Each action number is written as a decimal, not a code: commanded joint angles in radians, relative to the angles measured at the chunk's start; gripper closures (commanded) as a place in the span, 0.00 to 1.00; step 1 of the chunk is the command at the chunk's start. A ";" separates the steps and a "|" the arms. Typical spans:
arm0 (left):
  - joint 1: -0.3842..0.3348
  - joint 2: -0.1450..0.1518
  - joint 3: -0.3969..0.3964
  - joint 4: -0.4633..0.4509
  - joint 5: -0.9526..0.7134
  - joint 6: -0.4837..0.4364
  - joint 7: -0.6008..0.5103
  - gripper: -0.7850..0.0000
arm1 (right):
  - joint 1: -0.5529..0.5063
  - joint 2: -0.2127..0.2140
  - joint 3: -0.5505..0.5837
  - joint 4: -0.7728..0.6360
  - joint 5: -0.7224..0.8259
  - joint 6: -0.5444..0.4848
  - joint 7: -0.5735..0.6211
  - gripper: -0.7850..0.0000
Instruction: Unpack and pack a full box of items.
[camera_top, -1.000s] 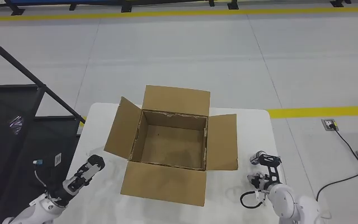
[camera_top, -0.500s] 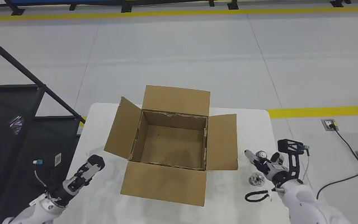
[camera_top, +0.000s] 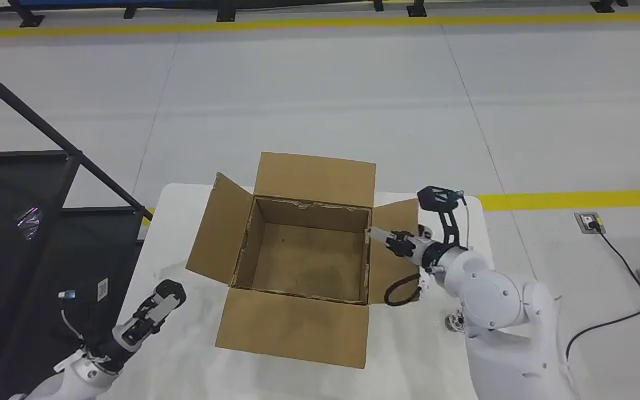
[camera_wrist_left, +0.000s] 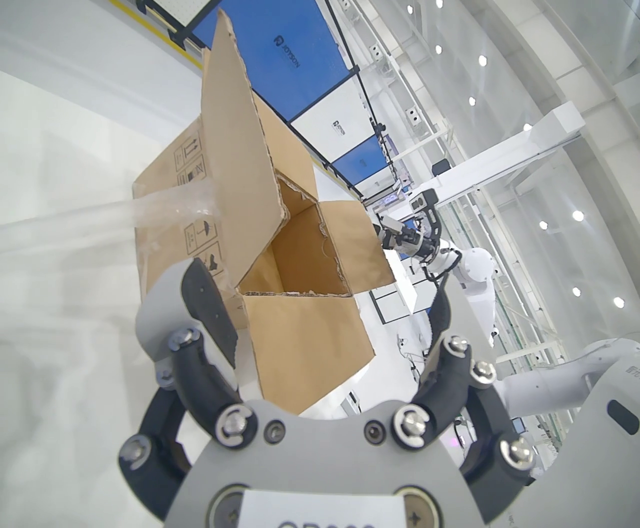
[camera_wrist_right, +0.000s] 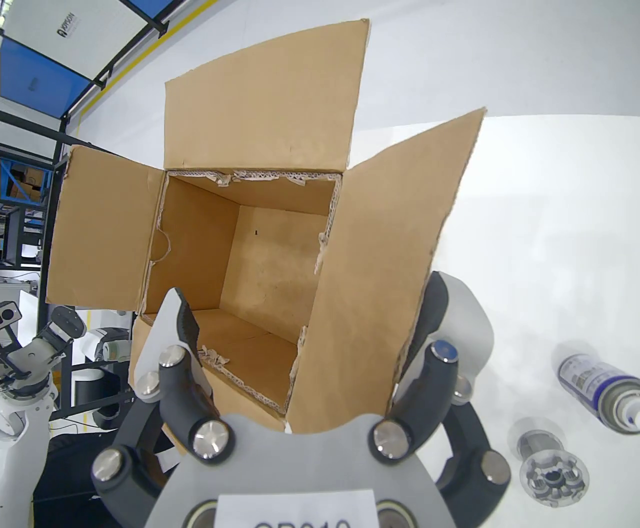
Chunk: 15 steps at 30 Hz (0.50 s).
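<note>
An open cardboard box (camera_top: 305, 262) stands in the middle of the white table (camera_top: 185, 215) with all its flaps spread and nothing inside (camera_wrist_right: 260, 280). My right gripper (camera_top: 392, 242) is at the box's right flap (camera_wrist_right: 390, 240), open, with one finger on each side of the flap's edge (camera_wrist_right: 306, 295). Near the table's front left corner, my left gripper (camera_top: 170, 292) is open and empty, and it faces the box (camera_wrist_left: 300, 280) from a short way off (camera_wrist_left: 320, 287).
A spray can (camera_wrist_right: 600, 387) stands upright on the table to the right of the box, with a round metal part (camera_wrist_right: 547, 465) beside it. A clear tape strip (camera_wrist_left: 165, 200) hangs off the box's left side. A black frame (camera_top: 60, 150) stands left of the table.
The right arm has swung from the table's front right corner up and left to the box's right flap. The left arm has barely moved.
</note>
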 joint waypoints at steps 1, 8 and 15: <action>0.008 0.000 -0.002 -0.007 0.002 0.002 0.010 0.00 | 0.029 0.001 -0.017 0.027 -0.003 0.003 0.012 0.00; 0.023 0.001 -0.002 -0.032 0.017 0.014 0.030 0.00 | 0.072 0.007 -0.045 0.078 -0.067 0.059 -0.009 0.00; 0.015 0.003 0.012 -0.035 0.031 0.029 0.033 0.00 | 0.050 0.016 -0.012 0.054 -0.027 0.062 -0.044 0.00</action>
